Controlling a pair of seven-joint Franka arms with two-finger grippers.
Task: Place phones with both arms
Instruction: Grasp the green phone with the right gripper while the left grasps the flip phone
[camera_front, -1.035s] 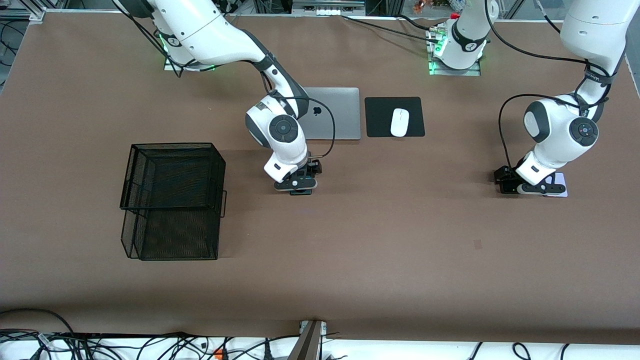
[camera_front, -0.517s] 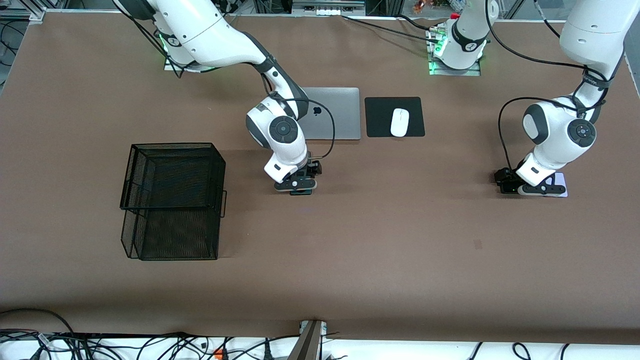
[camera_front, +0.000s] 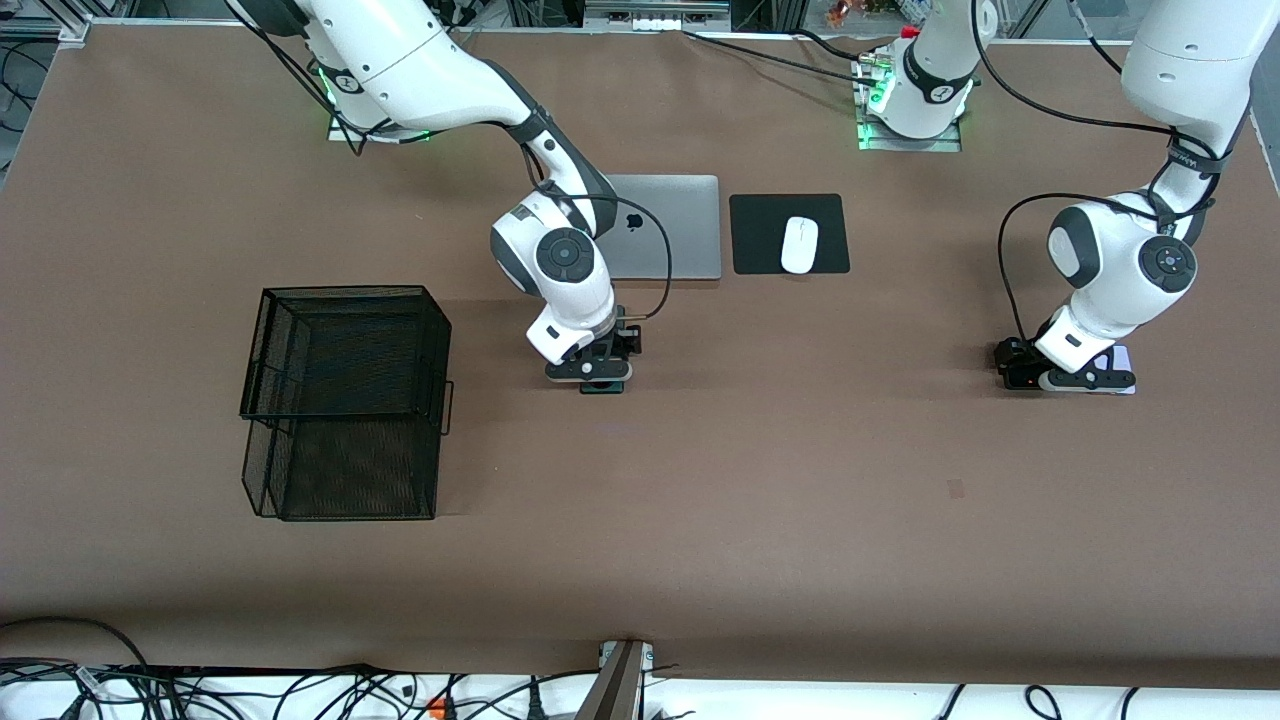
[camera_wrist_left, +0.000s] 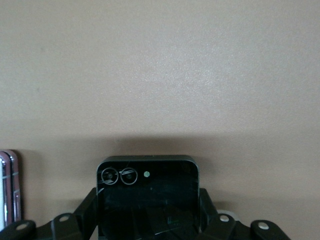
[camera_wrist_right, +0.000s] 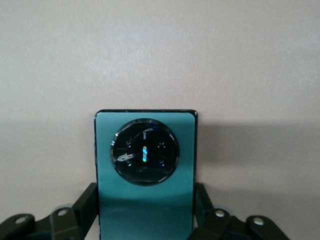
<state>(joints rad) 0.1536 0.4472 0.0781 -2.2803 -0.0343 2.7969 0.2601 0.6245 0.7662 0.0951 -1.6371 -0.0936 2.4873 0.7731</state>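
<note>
The dark-green phone (camera_wrist_right: 145, 150), with its round black camera ring, sits between the fingers of my right gripper (camera_wrist_right: 145, 205), which is shut on its long sides. In the front view, my right gripper (camera_front: 590, 372) is low at mid-table, nearer the camera than the laptop, with a sliver of the green phone (camera_front: 603, 388) showing under it. The small black phone (camera_wrist_left: 147, 195) is clamped by my left gripper (camera_wrist_left: 147, 212). My left gripper (camera_front: 1075, 380) is low at the left arm's end. The pale-lilac phone (camera_front: 1120, 357) (camera_wrist_left: 10, 190) lies on the table right beside the black phone.
A black wire-mesh basket (camera_front: 345, 400) stands toward the right arm's end of the table. A grey closed laptop (camera_front: 680, 225) and a white mouse (camera_front: 799, 244) on a black pad (camera_front: 830, 215) lie closer to the arm bases.
Both grippers have closed onto their phones. The arms have shifted only slightly; the phones stay where they were.
</note>
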